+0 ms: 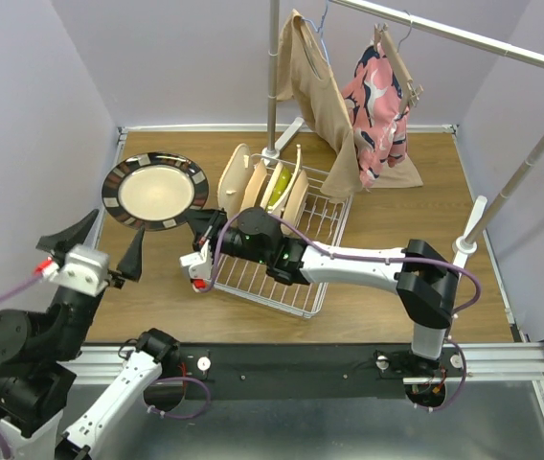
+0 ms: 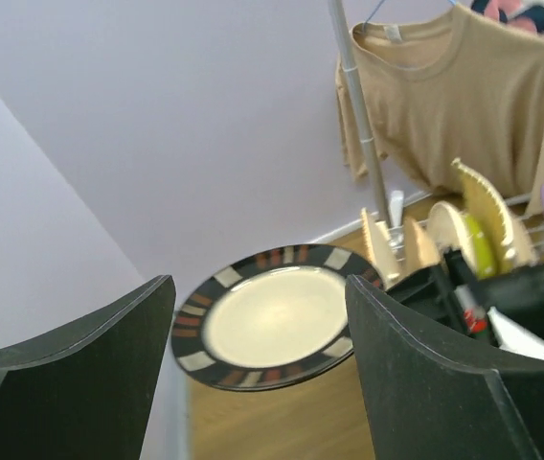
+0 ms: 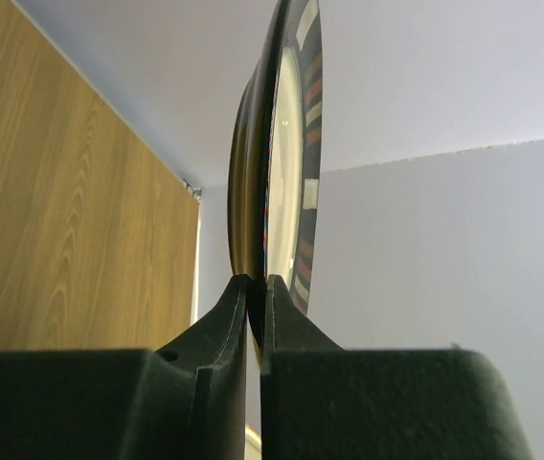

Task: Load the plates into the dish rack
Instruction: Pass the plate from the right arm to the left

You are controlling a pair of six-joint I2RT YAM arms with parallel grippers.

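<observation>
A dark-rimmed plate (image 1: 154, 191) with a cream centre hangs flat above the table's far left. My right gripper (image 1: 198, 221) is shut on its right rim; the right wrist view shows the plate (image 3: 282, 163) edge-on, pinched between the fingertips (image 3: 238, 305). The white wire dish rack (image 1: 291, 244) sits mid-table with several plates (image 1: 264, 184) standing upright at its far end. My left gripper (image 1: 100, 244) is open and empty at the left, short of the held plate, which shows between its fingers (image 2: 416, 374) in the left wrist view (image 2: 277, 316).
A clothes rail stand (image 1: 274, 77) rises behind the rack with a tan shirt (image 1: 325, 86) and a pink patterned garment (image 1: 379, 101) hanging over the rack's far right. Purple walls close the left and right sides.
</observation>
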